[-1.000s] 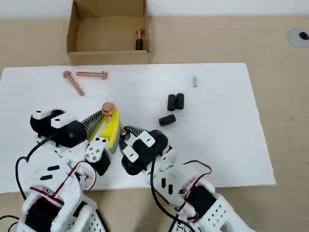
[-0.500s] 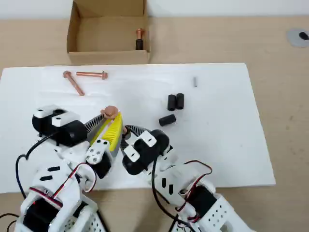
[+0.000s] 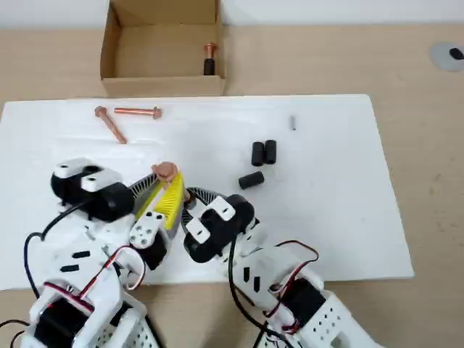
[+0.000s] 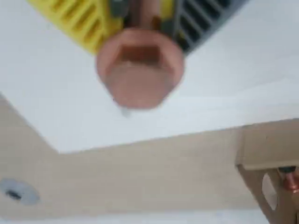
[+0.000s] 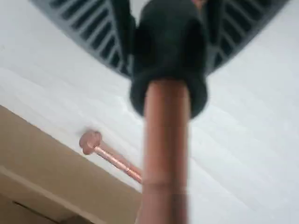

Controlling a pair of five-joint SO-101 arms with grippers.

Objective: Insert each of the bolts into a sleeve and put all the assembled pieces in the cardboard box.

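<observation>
Left claw (image 3: pixel 161 183), yellow-jawed, is clamped on a copper bolt (image 3: pixel 165 171). The right claw (image 3: pixel 188 197), touching distance away at its four o'clock, is clamped on a black sleeve (image 5: pixel 168 56). Over the last second the bolt head has slid toward six o'clock. Its shaft now sits inside the sleeve's bore, so I judge this insertion nearly done. The pair hangs over the near part of the white mat (image 3: pixel 333 217).

At two o'clock from the claws lie three spare sleeves (image 3: pixel 257 153), well apart from them. At eleven o'clock lie two loose bolts (image 3: pixel 138 112). Farthest, at twelve o'clock, the box (image 3: pixel 109 51) holds one finished piece (image 3: pixel 209 59).

Only the box's front wall blocks the way. One claw must let go before the other carries.
</observation>
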